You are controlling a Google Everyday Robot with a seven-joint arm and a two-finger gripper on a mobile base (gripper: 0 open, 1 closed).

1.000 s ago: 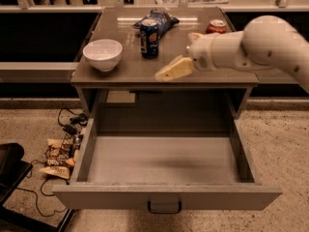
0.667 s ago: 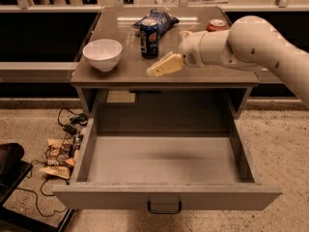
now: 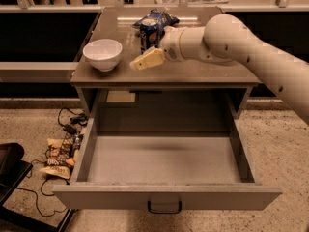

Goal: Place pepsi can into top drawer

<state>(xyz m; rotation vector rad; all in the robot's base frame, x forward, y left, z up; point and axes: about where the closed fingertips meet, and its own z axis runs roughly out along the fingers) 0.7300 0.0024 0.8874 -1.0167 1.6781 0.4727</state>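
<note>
The pepsi can [image 3: 149,34] stands upright on the brown counter [image 3: 203,71], dark blue with a silver top. My gripper [image 3: 146,60] reaches in from the right on a white arm and sits just in front of the can, slightly below it in the picture. The top drawer [image 3: 166,196] is pulled fully open below the counter, grey inside with nothing in it, and has a small dark handle [image 3: 164,209] on its front.
A white bowl [image 3: 102,53] sits on the counter's left. A blue foil snack bag [image 3: 157,19] lies behind the can. Snack packets and cables [image 3: 60,151] lie on the floor at left, beside a black object [image 3: 9,166].
My arm and gripper have swung left across the counter, from the right side to just in front of the pepsi can. A red can seen earlier at right is now hidden.
</note>
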